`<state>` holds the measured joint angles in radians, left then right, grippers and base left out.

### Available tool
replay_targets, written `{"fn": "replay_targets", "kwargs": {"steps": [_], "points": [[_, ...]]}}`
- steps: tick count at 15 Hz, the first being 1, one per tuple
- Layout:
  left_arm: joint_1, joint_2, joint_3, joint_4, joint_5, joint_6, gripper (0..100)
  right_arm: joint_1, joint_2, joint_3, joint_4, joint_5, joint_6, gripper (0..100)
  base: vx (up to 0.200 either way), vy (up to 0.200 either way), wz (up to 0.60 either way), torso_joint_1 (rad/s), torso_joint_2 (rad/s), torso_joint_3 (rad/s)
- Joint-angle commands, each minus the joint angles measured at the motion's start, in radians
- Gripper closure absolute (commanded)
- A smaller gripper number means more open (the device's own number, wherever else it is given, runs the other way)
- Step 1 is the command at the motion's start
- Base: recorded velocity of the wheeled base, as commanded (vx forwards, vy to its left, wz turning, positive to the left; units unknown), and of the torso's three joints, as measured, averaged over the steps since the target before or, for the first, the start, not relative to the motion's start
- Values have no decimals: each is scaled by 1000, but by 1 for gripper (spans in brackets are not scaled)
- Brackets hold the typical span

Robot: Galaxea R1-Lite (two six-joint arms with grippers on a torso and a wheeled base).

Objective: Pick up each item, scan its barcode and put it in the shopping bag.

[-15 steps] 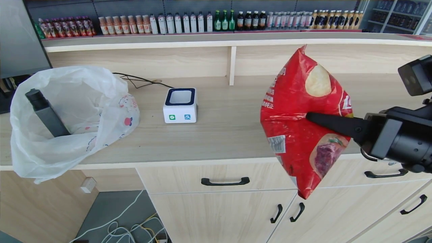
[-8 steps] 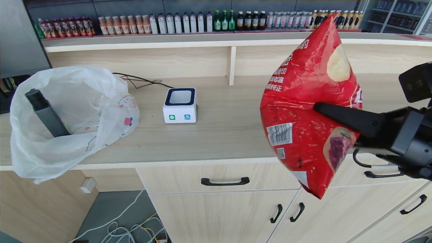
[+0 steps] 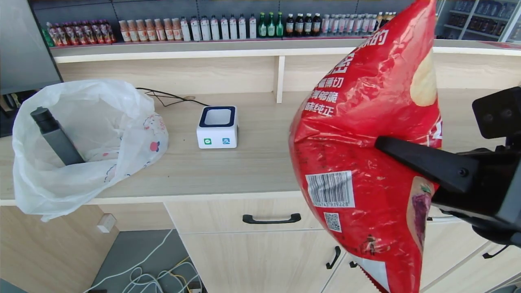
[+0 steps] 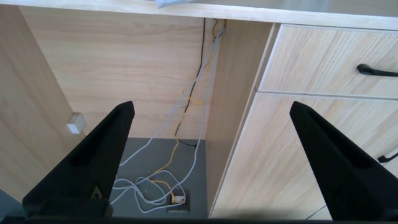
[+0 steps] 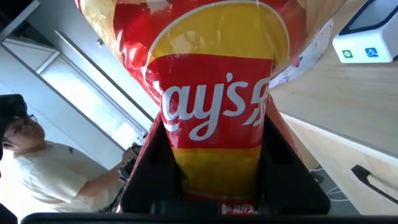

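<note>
The crinkled red foil crisp bag (image 3: 366,134) carries white lettering toward twelve o'clock, a white panel of black barcode stripes toward six and a purple patch near four. Its other face shows a red band with white script. At nine o'clock, the translucent white plastic shopping bag (image 3: 93,134) has red and blue prints. The white cube scanner (image 3: 217,127) has a navy rim and green and blue squares. The pale wood-grain counter (image 3: 252,162) has black drawer handles (image 3: 271,221).
</note>
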<state>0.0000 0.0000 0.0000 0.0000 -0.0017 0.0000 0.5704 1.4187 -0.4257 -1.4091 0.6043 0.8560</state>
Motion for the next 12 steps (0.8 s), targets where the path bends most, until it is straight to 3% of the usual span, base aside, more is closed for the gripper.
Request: {"fn": "replay_targets", "kwargs": {"steps": [1, 3, 12], "points": [[0, 0, 0, 0, 0, 0, 0, 5, 3, 64, -65, 0, 32, 100, 0, 0, 0, 0, 0, 0], [0, 0, 0, 0, 0, 0, 0, 5, 8, 120, -143, 0, 57, 100, 0, 0, 0, 0, 0, 0], [0, 0, 0, 0, 0, 0, 0, 5, 39, 122, -162, -6, 210, 100, 0, 0, 0, 0, 0, 0]]}}
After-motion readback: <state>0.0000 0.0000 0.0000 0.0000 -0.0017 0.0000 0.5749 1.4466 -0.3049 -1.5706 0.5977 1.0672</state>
